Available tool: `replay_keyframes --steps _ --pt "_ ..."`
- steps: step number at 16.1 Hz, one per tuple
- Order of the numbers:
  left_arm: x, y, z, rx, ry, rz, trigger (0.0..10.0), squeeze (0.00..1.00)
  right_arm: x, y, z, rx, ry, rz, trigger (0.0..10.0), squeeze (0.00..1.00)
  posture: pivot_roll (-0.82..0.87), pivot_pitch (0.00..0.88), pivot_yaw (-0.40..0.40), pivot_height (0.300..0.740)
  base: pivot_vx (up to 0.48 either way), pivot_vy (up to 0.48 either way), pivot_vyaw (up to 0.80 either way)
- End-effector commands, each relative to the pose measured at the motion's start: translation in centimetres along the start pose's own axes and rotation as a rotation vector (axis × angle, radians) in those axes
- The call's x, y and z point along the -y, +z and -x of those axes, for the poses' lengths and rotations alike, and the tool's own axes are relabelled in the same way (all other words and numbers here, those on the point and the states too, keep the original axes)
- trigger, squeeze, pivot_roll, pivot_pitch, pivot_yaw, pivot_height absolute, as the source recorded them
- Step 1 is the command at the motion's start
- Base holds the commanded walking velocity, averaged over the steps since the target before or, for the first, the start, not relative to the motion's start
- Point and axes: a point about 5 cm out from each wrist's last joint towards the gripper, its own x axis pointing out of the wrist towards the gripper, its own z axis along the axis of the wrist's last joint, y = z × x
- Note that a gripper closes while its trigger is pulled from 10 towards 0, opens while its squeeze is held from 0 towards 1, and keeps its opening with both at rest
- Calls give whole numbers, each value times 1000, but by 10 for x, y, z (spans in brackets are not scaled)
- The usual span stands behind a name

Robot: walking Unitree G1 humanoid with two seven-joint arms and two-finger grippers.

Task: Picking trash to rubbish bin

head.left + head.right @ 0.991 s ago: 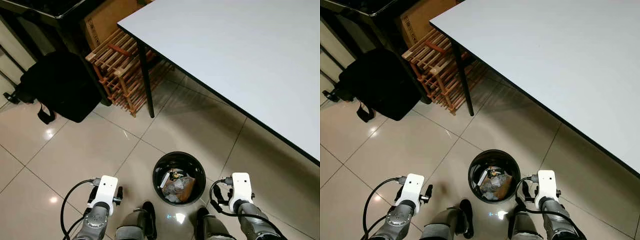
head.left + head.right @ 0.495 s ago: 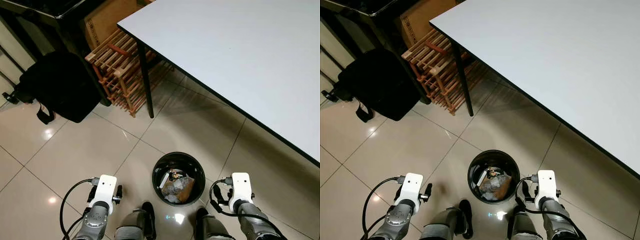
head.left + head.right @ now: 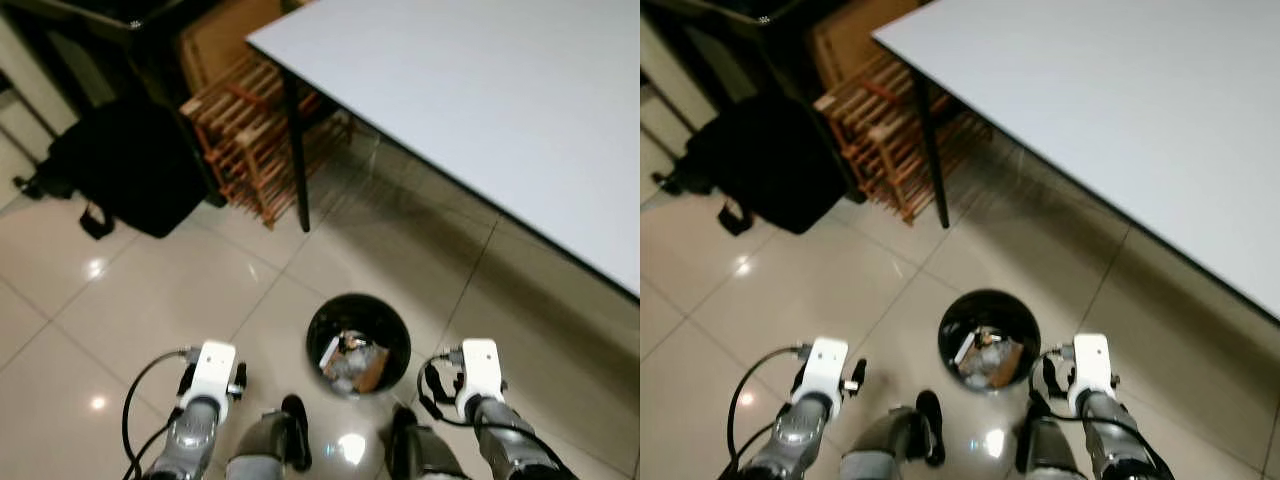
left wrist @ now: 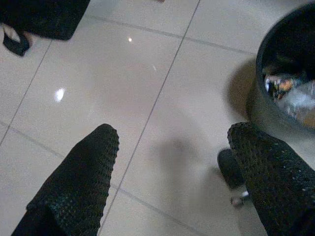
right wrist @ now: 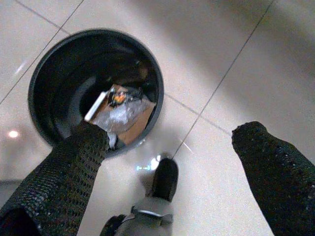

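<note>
Trash [image 5: 120, 110] fills the black bin [image 3: 358, 344], no label readable; both grippers' fingers [image 4: 81, 182] spread, holding nothing.

We see a shiny tiled floor [image 3: 180, 290], a big white table [image 3: 480, 110], a wooden rack [image 3: 245, 140] and a black bag [image 3: 130, 165].

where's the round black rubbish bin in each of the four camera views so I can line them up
Left eye view: round black rubbish bin, low centre, between the arms.
Right eye view: bin, low centre.
Left wrist view: bin's rim cut off at an edge, beyond one finger.
Right wrist view: bin seen from above, holding trash.
Shared landmark: the crumpled clear plastic and brown card trash inside it.
</note>
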Motion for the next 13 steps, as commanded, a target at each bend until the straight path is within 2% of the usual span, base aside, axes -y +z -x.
replay_keyframes --steps 1,13 --pt "-1 -11 4 -36 2 -1 10000 0 -1 -14 4 -51 6 -2 10000 0 59 247 86 740 -255 0 0" --pt "0 -8 4 -20 7 17 10000 0 2 -15 5 -51 2 -4 10000 0 51 265 82 740 0 0 0"
